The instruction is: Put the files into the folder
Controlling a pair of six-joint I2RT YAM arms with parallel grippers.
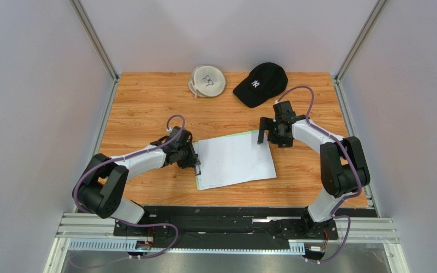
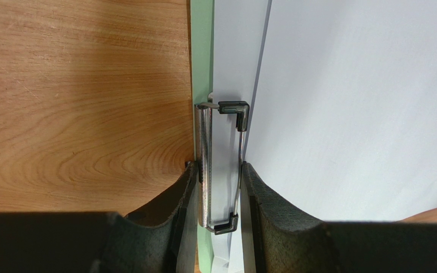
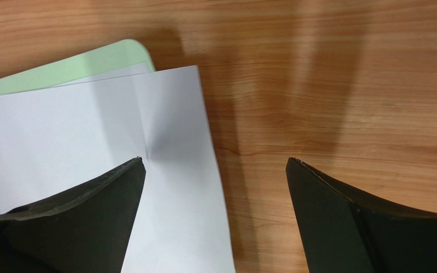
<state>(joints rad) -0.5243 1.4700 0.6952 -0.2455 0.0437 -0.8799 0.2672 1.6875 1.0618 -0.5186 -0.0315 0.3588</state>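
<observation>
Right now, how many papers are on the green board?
2 show: the top sheet lying across the green board, and another sheet under it, peeking out by the clip. More could hide underneath.

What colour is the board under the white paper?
Pale mint green: the folder shows clearest in the right wrist view.

Bright even overhead light, soft shadows on table (image 3: 329, 68), wrist-view foregrounds slightly blurred

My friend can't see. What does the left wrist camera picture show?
The left end effector pinches the metal clip at the edge of the mint-green folder. White files lie on the folder beside the clip, with the wooden table on the other side.
</observation>
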